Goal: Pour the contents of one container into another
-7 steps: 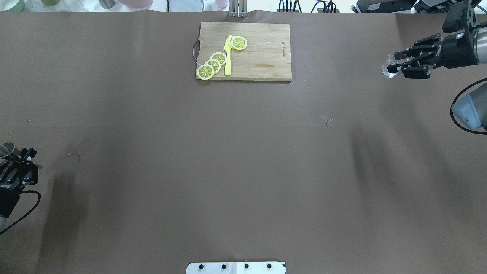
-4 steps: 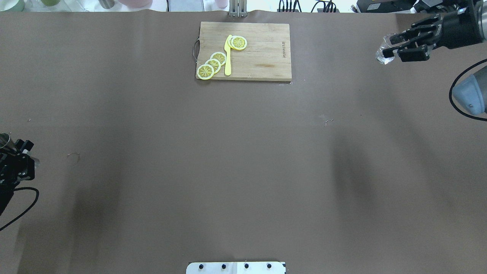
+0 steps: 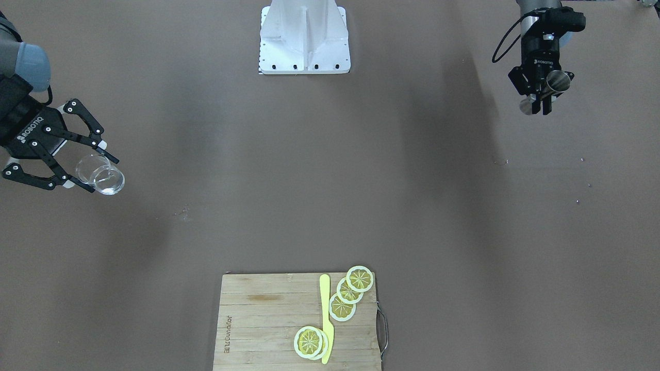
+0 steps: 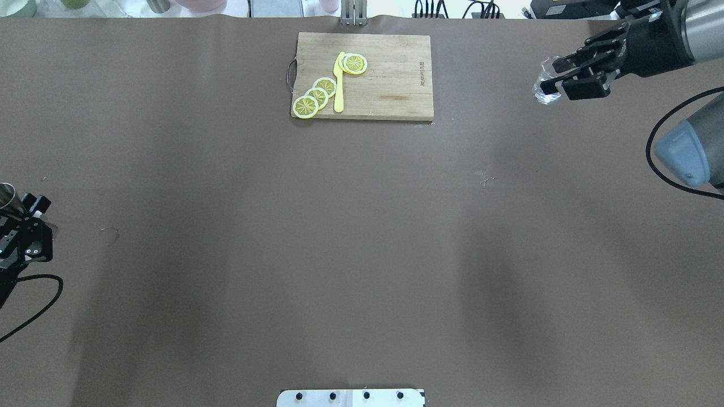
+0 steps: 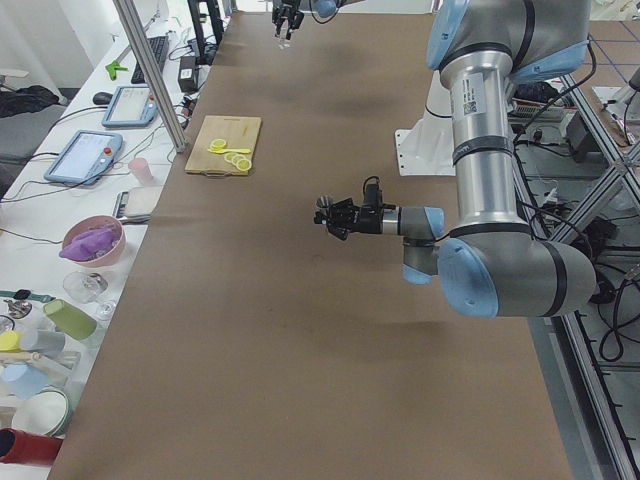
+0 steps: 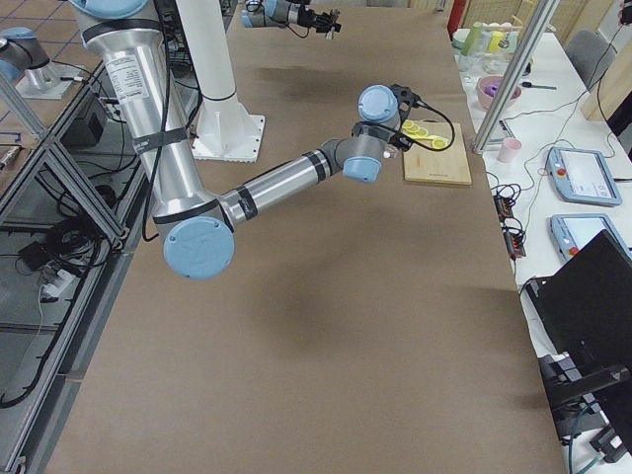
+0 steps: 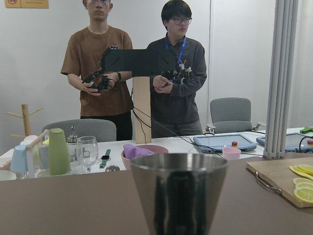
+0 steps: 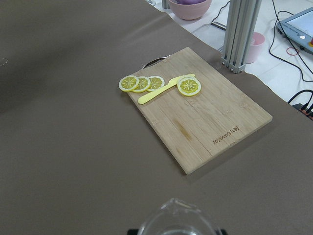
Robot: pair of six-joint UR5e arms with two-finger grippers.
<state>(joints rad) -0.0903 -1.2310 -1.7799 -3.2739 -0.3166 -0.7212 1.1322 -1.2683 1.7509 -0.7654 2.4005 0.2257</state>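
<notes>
**Both containers gripped, well apart across the table**

Read the overhead view as a clock face with the robot's base plate (image 4: 350, 397) at 6 o'clock.

Nearest you will find the left gripper (image 3: 540, 105), out at the table's (image 4: 339, 226) edge at about 9 o'clock. Its fingers are drawn in tight on the waist of the steel jigger (image 3: 558, 81), with one cone showing on either side of them. In the left wrist view the jigger stands upright and its rim fills the lower middle of the frame. You cannot tell whether there is anything inside it. The side view from the robot's left shows it held above the tabletop.

Farther off, at about 2 o'clock, the right gripper (image 4: 551, 76) has its fingers spread fairly wide around the clear glass cup (image 3: 105, 180), one finger on each side of its wall. The cup is lifted and looks tilted. Its contents cannot be made out.

Farthest, at 12 o'clock, the wooden cutting board (image 4: 390, 79) lies flat by the far edge. It carries lemon slices (image 4: 317, 95) and a yellow knife (image 4: 339, 85) on its 9 o'clock half.
</notes>
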